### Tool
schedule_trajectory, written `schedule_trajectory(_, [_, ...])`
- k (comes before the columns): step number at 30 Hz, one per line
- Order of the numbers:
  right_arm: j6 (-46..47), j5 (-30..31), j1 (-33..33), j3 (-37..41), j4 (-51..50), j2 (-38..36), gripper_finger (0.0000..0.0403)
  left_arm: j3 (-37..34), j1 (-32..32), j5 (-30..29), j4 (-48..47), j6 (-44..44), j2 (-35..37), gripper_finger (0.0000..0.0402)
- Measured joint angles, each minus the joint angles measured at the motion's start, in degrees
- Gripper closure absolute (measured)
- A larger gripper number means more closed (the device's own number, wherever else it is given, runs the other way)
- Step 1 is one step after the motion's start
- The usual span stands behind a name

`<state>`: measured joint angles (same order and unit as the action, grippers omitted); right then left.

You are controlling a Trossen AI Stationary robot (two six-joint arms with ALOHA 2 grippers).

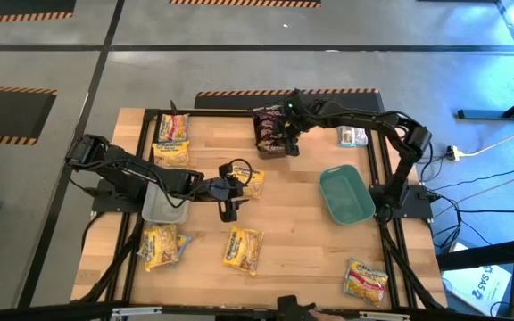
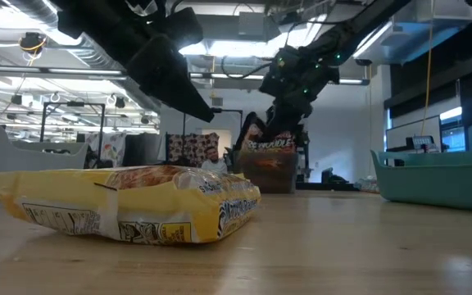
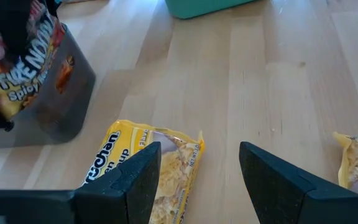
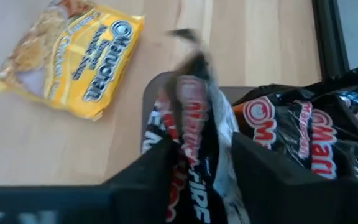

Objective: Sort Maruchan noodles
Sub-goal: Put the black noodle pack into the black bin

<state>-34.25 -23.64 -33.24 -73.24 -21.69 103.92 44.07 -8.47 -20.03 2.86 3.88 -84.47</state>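
Several Maruchan noodle packets lie on the wooden table. My left gripper (image 1: 230,194) hovers open, low over a yellow packet (image 3: 148,171) near the table's middle, touching nothing. My right gripper (image 4: 197,180) reaches over a clear grey bin (image 1: 273,134) at the far edge that holds dark red-and-black packets (image 4: 303,137). Its fingers stand apart with one dark packet (image 4: 194,130) upright between them. Other yellow packets lie near the front (image 1: 242,250), (image 1: 163,245) and at the front right corner (image 1: 366,281). A silver-white one (image 1: 352,136) lies at the far right. My right gripper comes from above, slanting down, with the dark packet's upper end (image 4: 191,93) between its parted fingers. I cannot tell whether the fingers touch it. The packet stands upright, its lower part inside the bin among the other dark packets.
A dark green dish (image 1: 346,193) sits right of centre. A second clear grey bin (image 1: 163,205) lies under my left arm. The table at the far left holds yellow packets (image 1: 172,141). A black frame borders the table. Bare wood shows between the centre packet and the green dish.
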Motion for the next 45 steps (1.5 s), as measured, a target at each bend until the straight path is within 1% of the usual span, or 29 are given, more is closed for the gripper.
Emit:
schedule_trajectory(3, [1.4, 1.9, 0.4, 0.0, 1.6, 1.9, 0.021, 0.0, 0.0, 0.2, 0.6, -0.2, 0.0, 0.0188])
schedule_trajectory(7, [1.2, 8.8, 2.3, 0.0, 1.1, 1.1, 0.0184, 0.0, 0.0, 0.1, 0.6, -0.6, 0.0, 0.0188])
schedule_trajectory(10, [1.0, 11.8, 3.4, 0.0, -0.1, -1.6, 0.0181, 0.0, 0.0, 0.0, 0.6, -0.6, 0.0, 0.0188])
schedule_trajectory(15, [0.7, 12.7, 4.1, 0.0, -2.6, -5.0, 0.0191, 0.0, -0.1, 0.1, 0.7, -0.1, 0.0, 0.0188])
schedule_trajectory(18, [2.5, 12.5, 4.0, 0.0, -1.9, -6.5, 0.0204, 0.0, -0.1, 0.0, 1.7, -1.3, 0.0, 0.0188])
schedule_trajectory(21, [5.1, 10.9, 4.0, 0.0, 1.0, -7.0, 0.0232, 0.0, 0.1, -0.2, 3.1, -1.5, 0.0, 0.0188])
schedule_trajectory(24, [7.4, 6.7, 4.0, 0.0, 2.5, -6.5, 0.0279, 0.0, 0.5, -0.3, 3.4, -1.8, 0.0, 0.0188])
schedule_trajectory(26, [7.6, 5.4, 4.0, 0.0, 2.4, -5.0, 0.0316, 0.0, 0.8, -0.3, 3.4, -2.0, 0.0, 0.0188])
schedule_trajectory(28, [7.1, 6.5, 4.0, 0.0, 2.3, -3.3, 0.0353, 0.0, 1.2, -0.3, 3.6, -2.1, 0.0, 0.0188])
schedule_trajectory(30, [6.5, 9.1, 4.0, 0.0, 3.3, -1.3, 0.0386, 0.0, 1.4, -0.3, 3.7, -2.1, 0.0, 0.0188])
schedule_trajectory(31, [6.1, 9.4, 3.9, 0.0, 3.8, -0.4, 0.0394, 0.0, 1.5, -0.3, 3.8, -2.1, 0.0, 0.0188])
schedule_trajectory(32, [5.7, 9.3, 3.9, 0.0, 3.8, 0.4, 0.0397, 0.0, 1.5, -0.3, 4.0, -2.1, 0.0, 0.0188])
schedule_trajectory(36, [5.5, 8.1, 4.0, 0.0, 5.6, 2.3, 0.0383, 0.0, 1.4, -0.2, 4.5, -1.8, 0.0, 0.0188])
schedule_trajectory(39, [5.5, 7.6, 4.0, 0.0, 6.6, 3.6, 0.0382, 0.0, 1.4, 0.2, 4.5, -1.7, 0.0, 0.0188])
schedule_trajectory(42, [5.5, 10.6, 4.1, 0.0, 6.8, 3.7, 0.0388, 0.0, 1.4, 0.2, 4.9, -1.2, 0.0, 0.0188])
schedule_trajectory(45, [8.0, 14.0, 4.9, 0.1, 6.0, 1.4, 0.0386, 0.0, 1.4, -0.2, 5.0, -1.3, 0.0, 0.0188])
